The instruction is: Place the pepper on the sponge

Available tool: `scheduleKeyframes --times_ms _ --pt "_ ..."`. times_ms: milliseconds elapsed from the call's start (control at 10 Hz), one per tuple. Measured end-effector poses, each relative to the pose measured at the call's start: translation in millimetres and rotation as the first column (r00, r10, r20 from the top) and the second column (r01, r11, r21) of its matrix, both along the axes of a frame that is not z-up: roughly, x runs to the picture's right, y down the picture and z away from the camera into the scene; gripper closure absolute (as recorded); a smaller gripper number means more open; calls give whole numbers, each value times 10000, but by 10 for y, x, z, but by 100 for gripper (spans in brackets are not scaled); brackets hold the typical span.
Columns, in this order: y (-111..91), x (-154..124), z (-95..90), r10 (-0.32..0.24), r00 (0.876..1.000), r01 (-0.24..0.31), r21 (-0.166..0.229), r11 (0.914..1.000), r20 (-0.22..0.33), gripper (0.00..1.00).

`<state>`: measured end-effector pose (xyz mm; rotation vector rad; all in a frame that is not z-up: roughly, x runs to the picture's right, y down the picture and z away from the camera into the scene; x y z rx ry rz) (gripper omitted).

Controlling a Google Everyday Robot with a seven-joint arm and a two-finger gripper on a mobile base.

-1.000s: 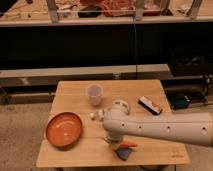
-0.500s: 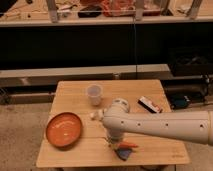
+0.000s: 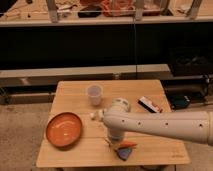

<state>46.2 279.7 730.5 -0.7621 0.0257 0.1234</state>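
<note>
Wooden table (image 3: 150,95): pepper (image 3: 128,144) atop sponge (image 3: 122,152), well apart from plate (image 3: 50,131); pincer (image 3: 112,141) alongside, grip indiscernible.

The gripper (image 3: 112,141) hangs low over the table (image 3: 75,156). Just beside it the pepper (image 3: 128,144) touches the sponge (image 3: 123,152). The orange plate (image 3: 64,129) sits well apart, opposite.

The white arm (image 3: 160,125) lies across the right half of the wooden table (image 3: 75,155) and blocks the way in from that side. Its gripper (image 3: 112,142) hangs low near the front edge, just beside the pepper (image 3: 128,144) and the sponge (image 3: 123,152). The orange plate (image 3: 64,131) fills the front left, the cup (image 3: 94,94) stands behind the middle, and the black-and-white block (image 3: 149,104) sits at the right rear. Bare wood shows between the plate and the gripper, and at the back left corner.
</note>
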Motion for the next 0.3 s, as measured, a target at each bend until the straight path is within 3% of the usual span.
scheduleKeyframes --times_ms 300 --pt "23 34 16 -79 9997 81 -94 9999 225 20"
